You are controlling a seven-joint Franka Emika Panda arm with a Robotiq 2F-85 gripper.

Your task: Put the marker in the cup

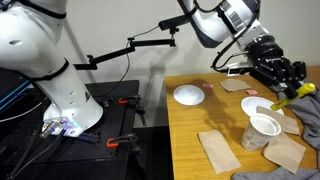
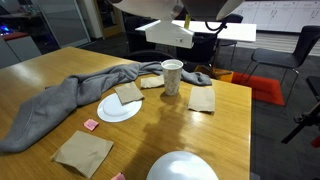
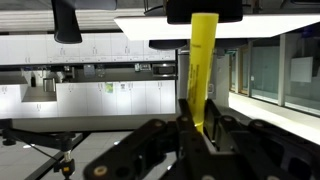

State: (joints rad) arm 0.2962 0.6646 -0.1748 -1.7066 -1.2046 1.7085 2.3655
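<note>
In the wrist view the yellow marker (image 3: 201,65) stands upright, pinched between the fingers of my gripper (image 3: 196,128), against a background of room. In an exterior view my gripper (image 1: 284,88) hangs in the air over the far right of the wooden table, and the marker (image 1: 284,99) sticks out below it. The cup (image 1: 266,124), white with a wide round rim, stands on the table just below and left of the marker, apart from it. It also shows in an exterior view (image 2: 112,112), where the gripper is at the top edge.
A white plate lies right next to the white cup. A white dish (image 1: 188,94) (image 2: 183,167) sits near the table edge. Tan paper pieces (image 1: 218,150) (image 2: 83,152) and a grey cloth (image 1: 308,112) (image 2: 60,105) lie around.
</note>
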